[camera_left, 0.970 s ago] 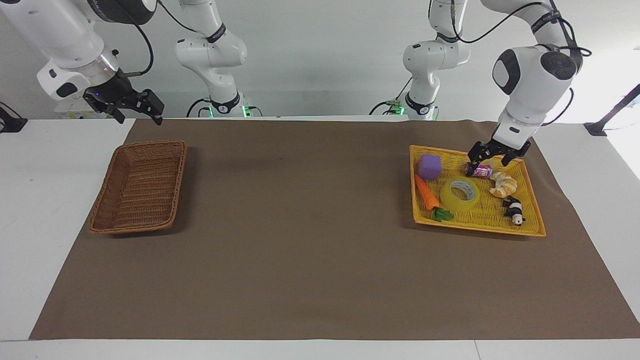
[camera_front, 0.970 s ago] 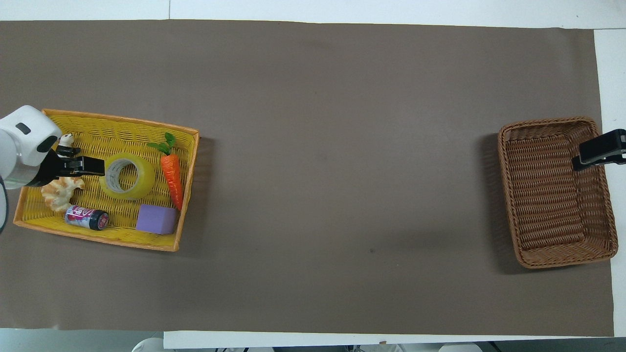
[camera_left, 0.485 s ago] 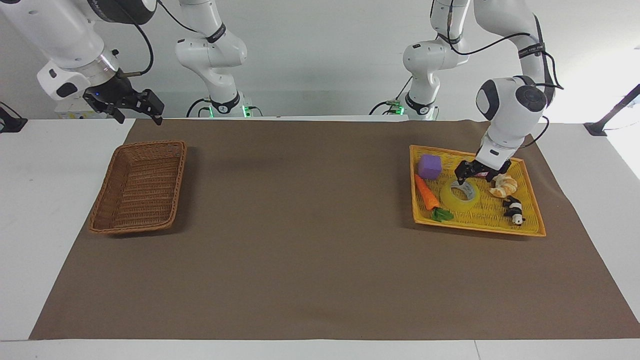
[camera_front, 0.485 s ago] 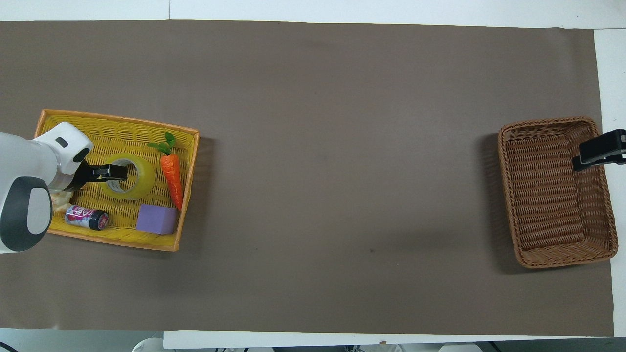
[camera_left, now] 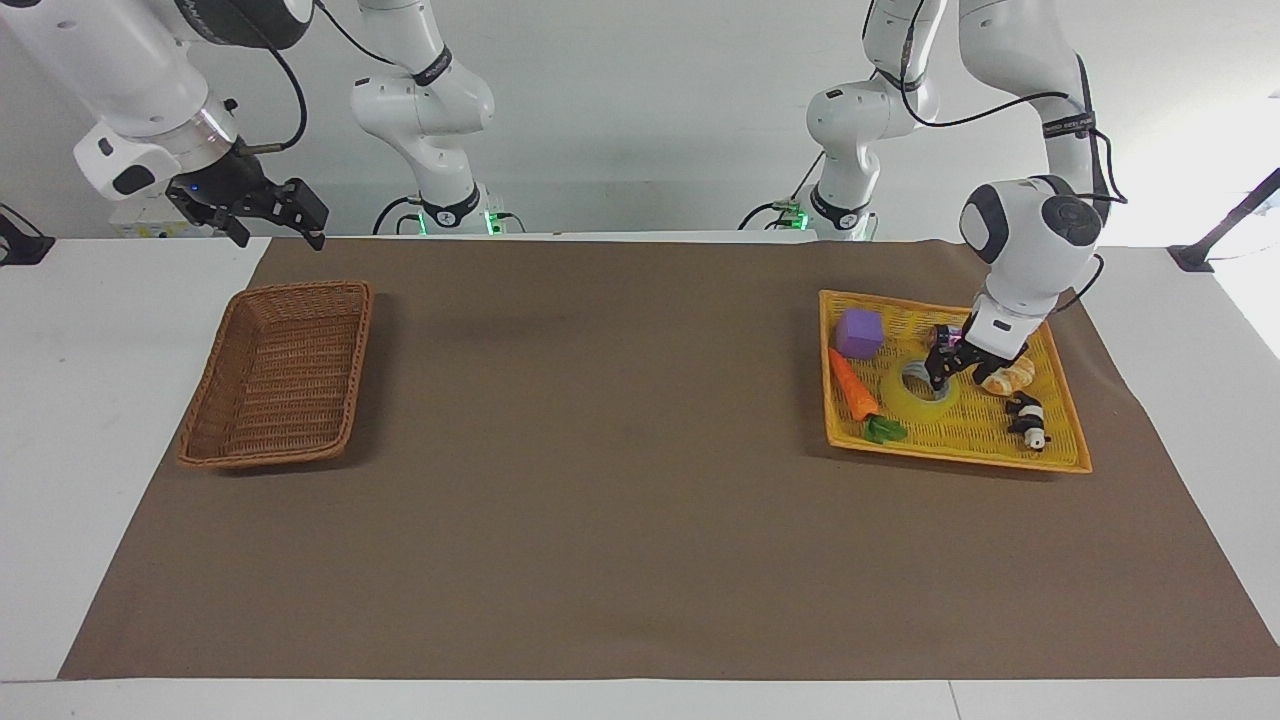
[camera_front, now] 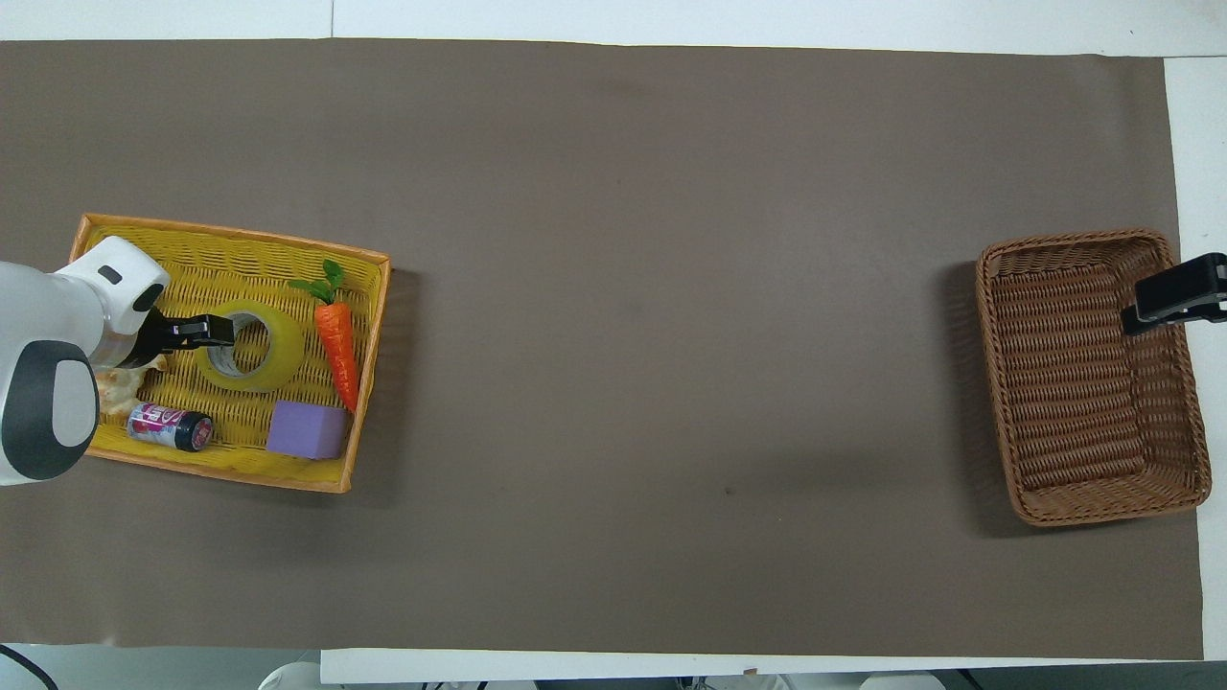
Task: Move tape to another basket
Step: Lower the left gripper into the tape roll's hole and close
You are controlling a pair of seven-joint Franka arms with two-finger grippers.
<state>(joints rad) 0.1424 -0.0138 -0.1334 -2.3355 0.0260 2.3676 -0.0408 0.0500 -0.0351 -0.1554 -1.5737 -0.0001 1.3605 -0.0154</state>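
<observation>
Starting at the right arm's end of the brown-covered surface [camera_left: 600, 450], we are looking at the rectangular brown woven wicker basket [camera_left: 270, 380]. Nothing is lying in it. The right gripper [camera_left: 281, 240] is hanging over the surface's edge beside the basket, released and carrying nothing; this arm is waiting.

Moving to the left arm's end, we are finding the flat bright yellow woven tray [camera_left: 950, 455]. The wide roll of translucent yellow tape [camera_left: 905, 398] is lying flat in it, between the orange toy carrot [camera_left: 852, 384] and the pale bread-shaped piece [camera_left: 1010, 377]. A purple cube [camera_left: 860, 333] is sitting nearer to the robots, and a small black-and-white panda figure [camera_left: 1028, 420] farther from them.

The left gripper [camera_left: 938, 378] is down at the tape, at the part of the ring wall that faces the bread piece. It is not clamping the wall yet, only closing.

We are judging the roll to be light and stiff, with a smooth, somewhat slippery outer face. We are recommending a hold across the ring wall, one side on the white core and one on the outer face. We are advising a straight lift, because the carrot and the bread piece are lying just beside the roll.
</observation>
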